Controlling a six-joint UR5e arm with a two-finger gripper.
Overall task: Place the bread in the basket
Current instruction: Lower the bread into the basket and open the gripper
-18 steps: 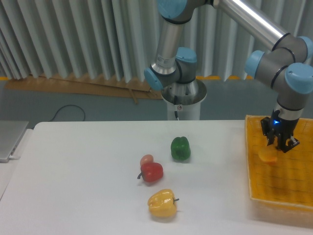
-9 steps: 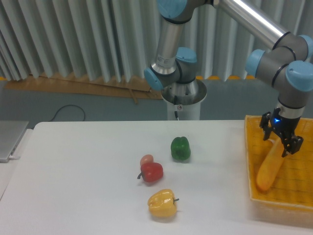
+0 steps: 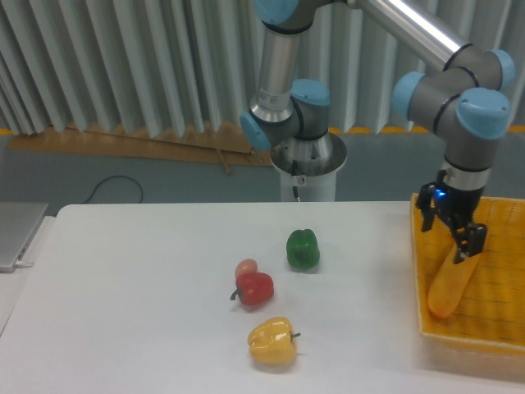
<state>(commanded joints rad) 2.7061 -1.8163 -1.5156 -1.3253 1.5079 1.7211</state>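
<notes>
Claw [image 3: 452, 232] hangs well above the upper end of the bread [image 3: 449, 285], fingers spread apart with nothing between them, so the loaf looks let go. And where is the bread? Lying inside the basket [image 3: 502, 328], close along its left wall, slanting from below the claw down toward the front rim. By my reading the placing is as good as done, and the step in hand is the clean getaway.

How to do that well: lift straight up, jaws held wide, so neither finger drags the loaf's end or catches the mesh wall on the left. Only move sideways once above the rim. One risk: the loaf is rounded and smooth, so a nudge could roll it.

Over on the white surface [image 3: 148, 312], the green pepper [image 3: 303, 249], red pepper [image 3: 255, 289], yellow pepper [image 3: 272, 341] and small pinkish ball [image 3: 245, 268] sit well apart from the action.
</notes>
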